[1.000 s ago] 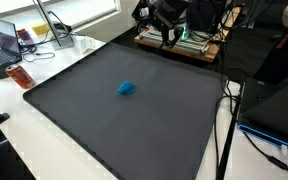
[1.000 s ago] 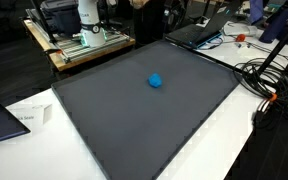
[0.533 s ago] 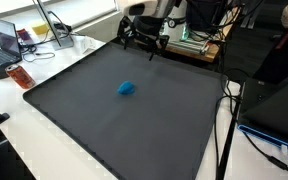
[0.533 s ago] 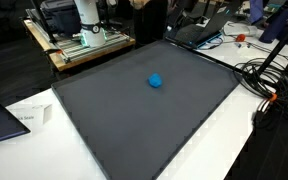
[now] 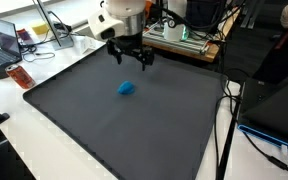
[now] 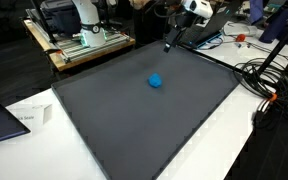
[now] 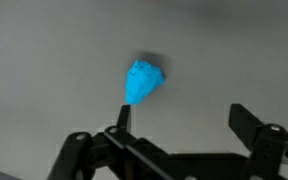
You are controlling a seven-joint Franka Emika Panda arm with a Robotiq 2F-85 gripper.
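Observation:
A small crumpled blue object [image 5: 127, 88] lies on the dark grey mat [image 5: 104, 120], apart from everything else. It shows in both exterior views [image 6: 156, 81] and in the wrist view [image 7: 143, 81]. My gripper [image 5: 130, 58] hangs above the mat's far part, a little beyond the blue object, fingers pointing down. In the wrist view the two black fingers [image 7: 180, 117] are spread wide with nothing between them; the blue object sits just beyond the left fingertip. In an exterior view only part of the arm and gripper [image 6: 171, 42] shows at the mat's far edge.
The mat [image 6: 144, 110] covers a white table. A laptop [image 5: 6, 42], cables and an orange object [image 5: 20, 77] sit on one side. A rack with electronics [image 5: 184, 40] stands behind the mat. More cables [image 6: 269, 85] and a laptop [image 6: 199, 32] are near another edge.
My arm has swung from the rack behind the table out over the mat, coming down toward the blue object. The blue object has not moved.

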